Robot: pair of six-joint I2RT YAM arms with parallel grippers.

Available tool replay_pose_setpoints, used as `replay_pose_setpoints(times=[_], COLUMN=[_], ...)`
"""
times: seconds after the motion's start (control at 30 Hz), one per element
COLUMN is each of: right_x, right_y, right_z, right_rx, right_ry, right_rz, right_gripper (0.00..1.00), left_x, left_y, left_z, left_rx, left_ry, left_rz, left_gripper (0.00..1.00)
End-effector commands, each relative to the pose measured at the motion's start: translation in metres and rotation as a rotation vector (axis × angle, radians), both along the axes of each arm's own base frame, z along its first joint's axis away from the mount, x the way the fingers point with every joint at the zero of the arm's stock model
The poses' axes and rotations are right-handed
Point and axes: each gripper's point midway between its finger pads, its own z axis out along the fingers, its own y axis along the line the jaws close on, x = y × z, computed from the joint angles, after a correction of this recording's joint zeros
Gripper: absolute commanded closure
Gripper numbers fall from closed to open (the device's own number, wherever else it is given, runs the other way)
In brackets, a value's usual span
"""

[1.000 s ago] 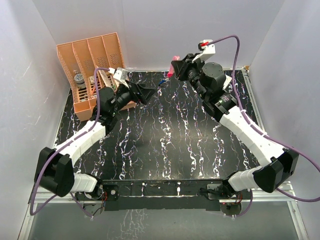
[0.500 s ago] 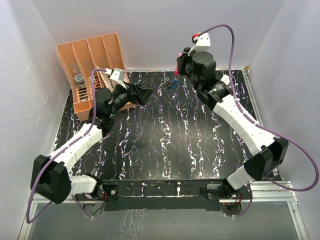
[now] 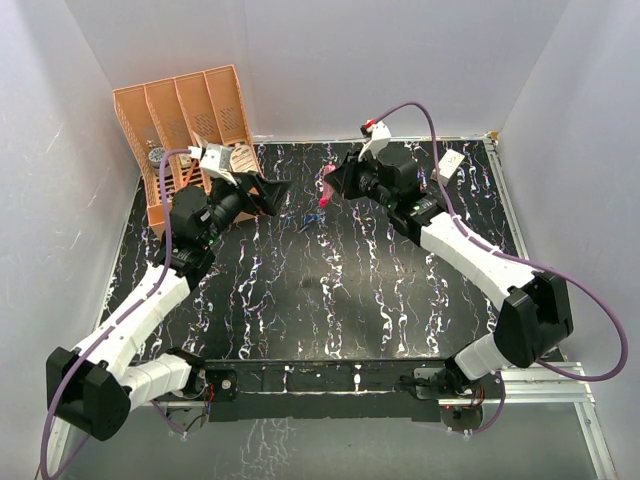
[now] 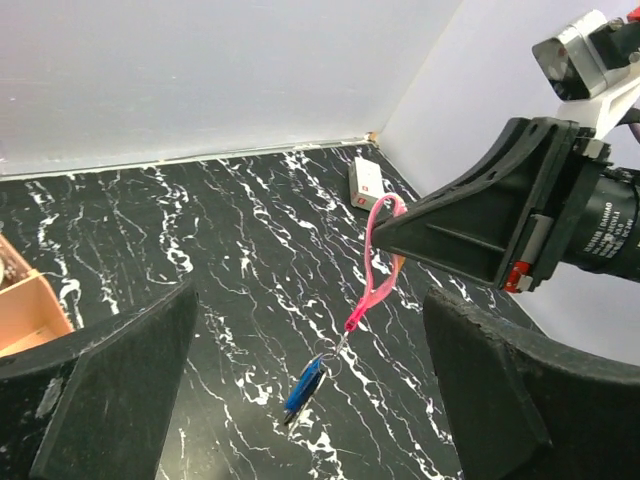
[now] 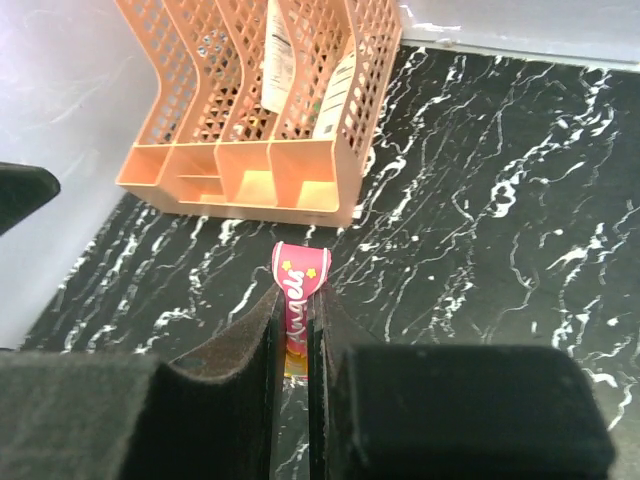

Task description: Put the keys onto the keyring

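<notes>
Two tools are seen. The right tool (image 5: pixel 297 312) is clamped on the top of the pink keyring (image 5: pixel 300 272), which is held above the bench (image 4: pixel 200 250). The keys (image 4: pixel 305 384), one blue and one dark, are hung from its lower metal end. The left tool (image 3: pixel 272 192) is spread wide with nothing held, and is faced toward the keys.

Pink keyring strap (image 5: pixel 299 285) with white lettering, blue key (image 4: pixel 303 385), black white-veined table (image 3: pixel 340 300), orange lattice rack (image 3: pixel 228 100).
</notes>
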Motion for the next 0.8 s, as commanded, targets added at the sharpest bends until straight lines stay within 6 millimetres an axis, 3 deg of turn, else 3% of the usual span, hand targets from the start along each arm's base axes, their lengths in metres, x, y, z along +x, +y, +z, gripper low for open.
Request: replay_pose_setpoints(times=[0.0,0.13,0.2,0.43,0.77], right_x=[0.002,0.027,0.025,0.001,-0.013], right_y=[-0.009,-0.082,-0.097,-0.053,-0.04], right_z=[0.069,0.046,0.051,0.059,0.047], right_rx=[0.178,0.019,-0.017,0.109,0.183], right_ry=[-0.136,-0.088,-0.116,-0.158,-0.142], right_rz=[-0.007,-0.386,-0.441,-0.176,-0.093], right_gripper=[0.96,0.96,0.96,0.96,0.97], left_x=[-0.003,-0.008,-0.011,-0.02,-0.043], left_y=[0.025,0.038,0.041,0.034,0.028], left_z=[-0.001,-0.007,-0.01,-0.018,-0.029], left_rx=[0.02,0.027,0.018,-0.05,-0.139], left_ry=[0.01,0.033,0.04,0.064,0.112], left_rz=[0.091,0.13,0.134,0.092,0.023], left_gripper=[0.06,0.05,0.05,0.05,0.05])
